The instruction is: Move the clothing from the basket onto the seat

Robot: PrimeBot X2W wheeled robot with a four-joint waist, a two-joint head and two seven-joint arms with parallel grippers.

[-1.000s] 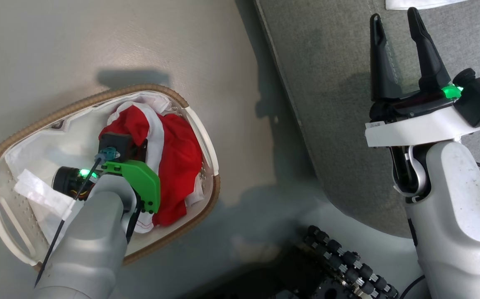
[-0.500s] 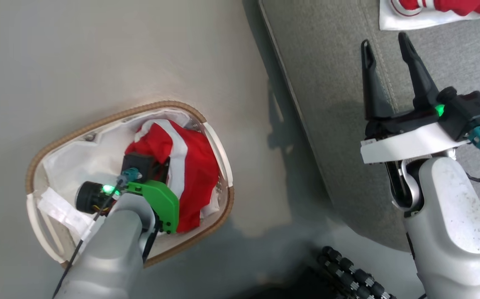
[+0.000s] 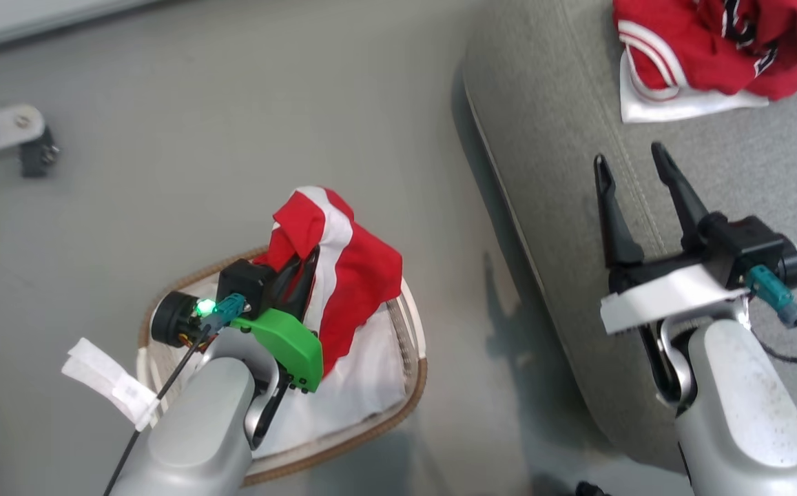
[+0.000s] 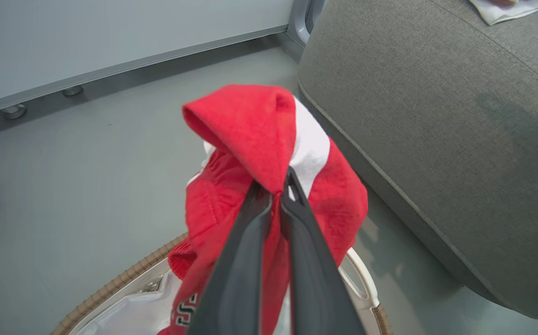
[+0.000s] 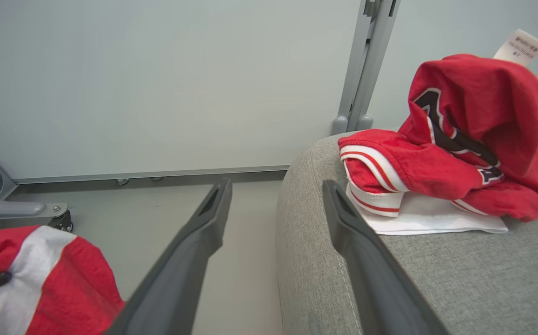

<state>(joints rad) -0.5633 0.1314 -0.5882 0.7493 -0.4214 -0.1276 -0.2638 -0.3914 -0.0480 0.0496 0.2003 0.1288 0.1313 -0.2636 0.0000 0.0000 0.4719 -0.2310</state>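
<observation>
Cloth pinched between fingers drawn almost together: the left hand [image 4: 275, 184] holds a fold of the red garment [image 4: 245, 125] beside its white stripe. The piece hangs over the basket [image 3: 420, 372], and its lettered lower end trails down toward the white liner [image 3: 364, 372] inside. Across the strip of floor [image 3: 164, 172], the right hand [image 3: 630, 155] hovers above the front edge of the seat [image 3: 556, 207], fingers spread wide and holding nothing. Farther back on the seat, a second garment [image 3: 701, 48] lies bunched on a white sheet [image 3: 680, 107].

Handling, as judged from the drape: the fabric looks light and limp, with no shape of its own, so it should sag and swing under any motion. A single gathered fold seems enough to carry its weight, though thin jersey may creep out of a narrow pinch. A hold near the garment's middle, or on the thicker striped trim, would probably shorten the hanging tail and keep it from catching on the woven rim.
</observation>
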